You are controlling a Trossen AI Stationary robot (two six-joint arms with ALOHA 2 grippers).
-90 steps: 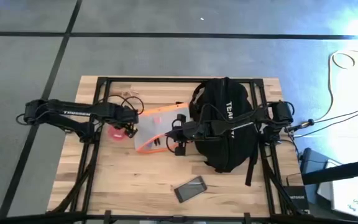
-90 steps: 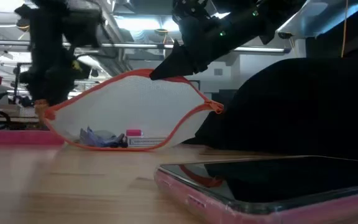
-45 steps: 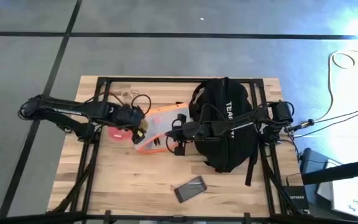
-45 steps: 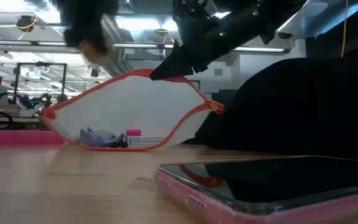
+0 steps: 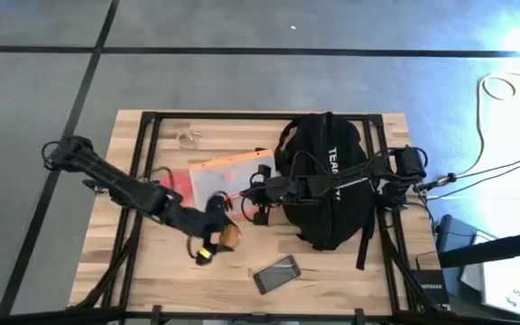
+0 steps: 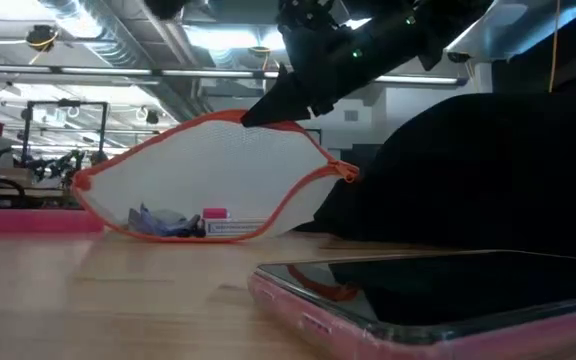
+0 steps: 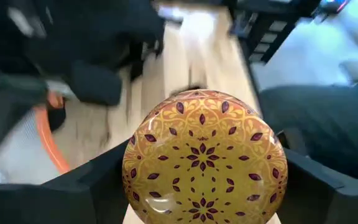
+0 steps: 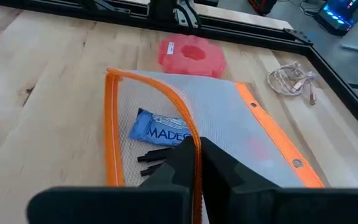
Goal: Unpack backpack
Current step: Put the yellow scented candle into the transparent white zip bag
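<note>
The black backpack [image 5: 328, 181] lies on the table's right half, a dark mass in the low view [image 6: 498, 170]. Left of it lies a white mesh pouch with orange trim [image 5: 219, 176] [image 6: 208, 180]; a blue packet [image 8: 160, 130] shows inside. My right gripper [image 5: 260, 194] reaches over the backpack and is shut on the pouch's orange edge. My left gripper [image 5: 224, 236] hovers nearer the table's front edge, shut on a round gold tin with a dark red pattern [image 7: 204, 155]. My left gripper pinches the round tin between its two fingers [image 7: 98, 183], one on either side of the rim [image 7: 132, 180]. The patterned face points at the wrist camera. The tin is lifted clear of the table. My right gripper pinches the pouch's orange zip edge [image 8: 195, 158] between its two fingers, slanting down from the backpack's side [image 6: 258, 115]. That edge is raised, so the mesh stands up in an arch. The pouch's lower edge [image 6: 198, 235] stays on the table.
A pink object [image 5: 177, 183] [image 8: 191, 53] lies at the pouch's left end. A coiled pale cable [image 5: 188, 138] [image 8: 294, 81] is near the far edge. A phone in a pink case [image 5: 276, 273] [image 6: 438, 300] lies by the front edge.
My left gripper has swung from the pouch's left end toward the table's near edge and somewhat to the right, carrying the gold tin clear of the table. It has left the low view. My right gripper and the raised pouch have kept still.
</note>
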